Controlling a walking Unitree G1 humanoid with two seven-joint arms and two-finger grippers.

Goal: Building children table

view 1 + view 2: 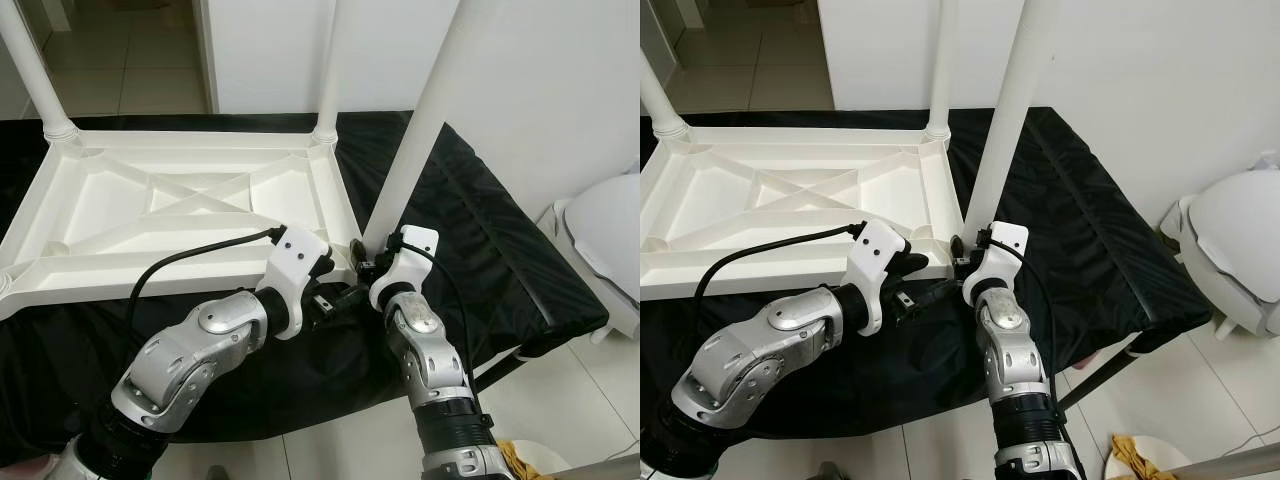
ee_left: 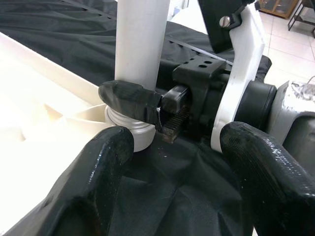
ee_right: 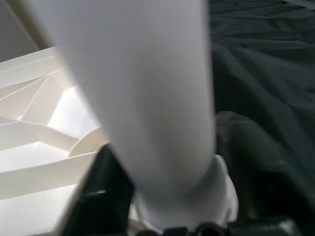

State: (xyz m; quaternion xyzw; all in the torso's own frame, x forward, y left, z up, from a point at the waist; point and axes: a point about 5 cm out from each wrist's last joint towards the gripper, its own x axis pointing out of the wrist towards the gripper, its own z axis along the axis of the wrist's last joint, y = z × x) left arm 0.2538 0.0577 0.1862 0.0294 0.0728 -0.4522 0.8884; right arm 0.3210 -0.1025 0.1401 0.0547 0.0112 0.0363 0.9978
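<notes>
A white plastic tabletop lies upside down on a black cloth. White legs stand in its far left corner and far right corner. A third leg stands tilted in the near right corner socket. My right gripper is shut on this leg just above its ribbed base, one black finger pressed on the near side. The leg looms close in the right wrist view. My left gripper hovers open just in front of that corner, its fingers wide apart over the cloth.
The black cloth covers a low table that ends close to my right. A white rounded object stands on the floor at the far right. A yellow rag lies on a round white object beside my right arm. A white wall rises behind.
</notes>
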